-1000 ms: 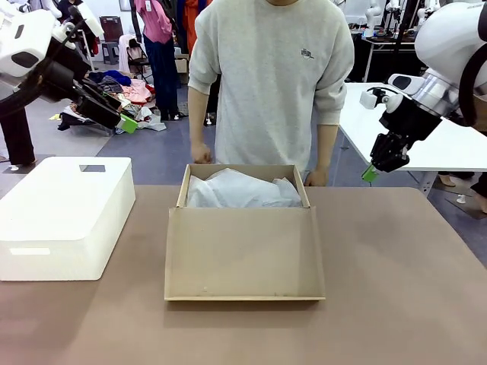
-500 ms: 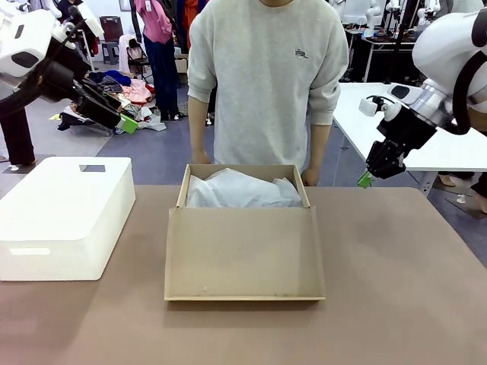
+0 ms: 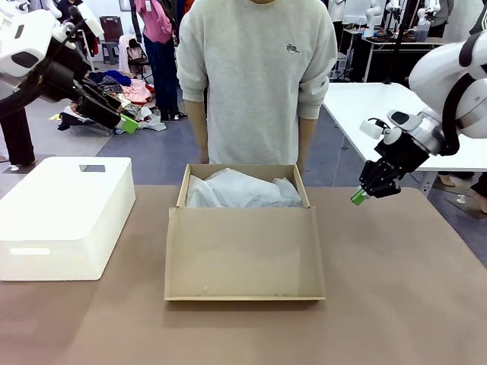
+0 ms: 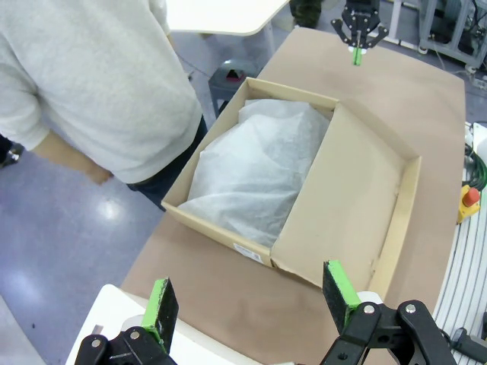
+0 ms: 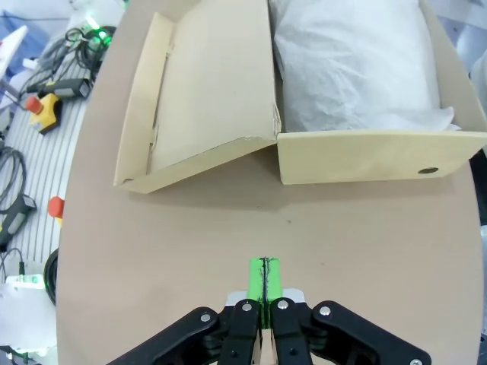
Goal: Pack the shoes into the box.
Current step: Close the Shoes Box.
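Box [image 3: 243,228] is sitting open at the middle of the table [image 3: 396,289]. Its wide flap lid [image 3: 243,255] is lying flat toward the robot and white tissue paper [image 3: 240,190] is heaping in the far half. Whether the shoes are lying under that paper cannot be told.

Starting at the left, the left gripper [image 3: 122,114] is hanging high above the white block [image 3: 65,217]. Its pads [image 4: 338,293] are standing wide apart, holding nothing, and it is staying just where it was a second ago.

In the middle, the person [image 3: 259,76] is standing behind the box, having drawn both hands back from its far rim, so nothing is touching the cardboard now.

At the right, the right gripper [image 3: 358,196] is coming down and in toward the box's right wall, lower and nearer than a second ago. Its fingers are pressing together on nothing. It is hovering above bare table near the box, not yet touching it.

Taken together, the person seems to be handing the work over, and the right arm looks to be taking the next step. With pinched, empty fingers it is probably preparing to nudge rather than grasp. It is likely heading for the flap, which is still waiting to be swung over before the packing counts as done. The paper bulging up to the rim could be getting in the lid's way.
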### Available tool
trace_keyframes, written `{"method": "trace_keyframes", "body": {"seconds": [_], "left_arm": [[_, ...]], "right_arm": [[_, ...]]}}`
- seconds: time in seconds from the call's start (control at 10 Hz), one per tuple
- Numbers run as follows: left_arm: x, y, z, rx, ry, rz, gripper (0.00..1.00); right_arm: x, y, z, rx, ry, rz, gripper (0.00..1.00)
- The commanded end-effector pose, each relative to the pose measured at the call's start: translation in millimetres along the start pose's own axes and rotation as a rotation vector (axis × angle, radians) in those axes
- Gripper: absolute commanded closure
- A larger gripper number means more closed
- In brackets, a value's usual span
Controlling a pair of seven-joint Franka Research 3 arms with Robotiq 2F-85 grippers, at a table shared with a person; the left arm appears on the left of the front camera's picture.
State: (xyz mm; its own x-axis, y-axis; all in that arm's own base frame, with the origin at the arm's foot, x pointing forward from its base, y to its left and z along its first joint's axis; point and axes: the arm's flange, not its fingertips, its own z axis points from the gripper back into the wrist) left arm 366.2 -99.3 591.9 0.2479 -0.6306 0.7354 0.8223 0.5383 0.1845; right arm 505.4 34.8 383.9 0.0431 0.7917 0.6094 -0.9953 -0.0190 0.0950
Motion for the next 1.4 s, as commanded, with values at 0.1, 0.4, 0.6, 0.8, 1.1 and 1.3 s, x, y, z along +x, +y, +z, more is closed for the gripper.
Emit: {"method": "trace_keyframes", "body": {"seconds": [0.1,0.4,0.6,0.8,1.1,1.3], "left_arm": [[-0.6,2.2,0.3,-0.014,-0.011,-0.011,0.0],[-0.6,2.2,0.3,-0.014,-0.011,-0.011,0.0],[-0.6,2.2,0.3,-0.014,-0.011,-0.011,0.0],[-0.6,2.2,0.3,-0.014,-0.011,-0.011,0.0],[-0.6,2.2,0.3,-0.014,-0.011,-0.011,0.0],[-0.6,2.2,0.3,-0.014,-0.011,-0.011,0.0]], "right_arm": [[-6.6,-2.0,-23.2,0.016,-0.102,-0.006,1.0],[-7.0,-2.7,-33.6,0.028,-0.097,-0.045,1.0],[-5.8,-2.9,-33.9,0.037,-0.076,-0.042,1.0],[-5.8,-2.9,-33.9,0.037,-0.076,-0.042,1.0],[-5.9,-3.1,-35.2,0.039,-0.076,-0.047,1.0],[-12.6,-3.9,-49.6,0.051,-0.128,-0.06,1.0]]}}
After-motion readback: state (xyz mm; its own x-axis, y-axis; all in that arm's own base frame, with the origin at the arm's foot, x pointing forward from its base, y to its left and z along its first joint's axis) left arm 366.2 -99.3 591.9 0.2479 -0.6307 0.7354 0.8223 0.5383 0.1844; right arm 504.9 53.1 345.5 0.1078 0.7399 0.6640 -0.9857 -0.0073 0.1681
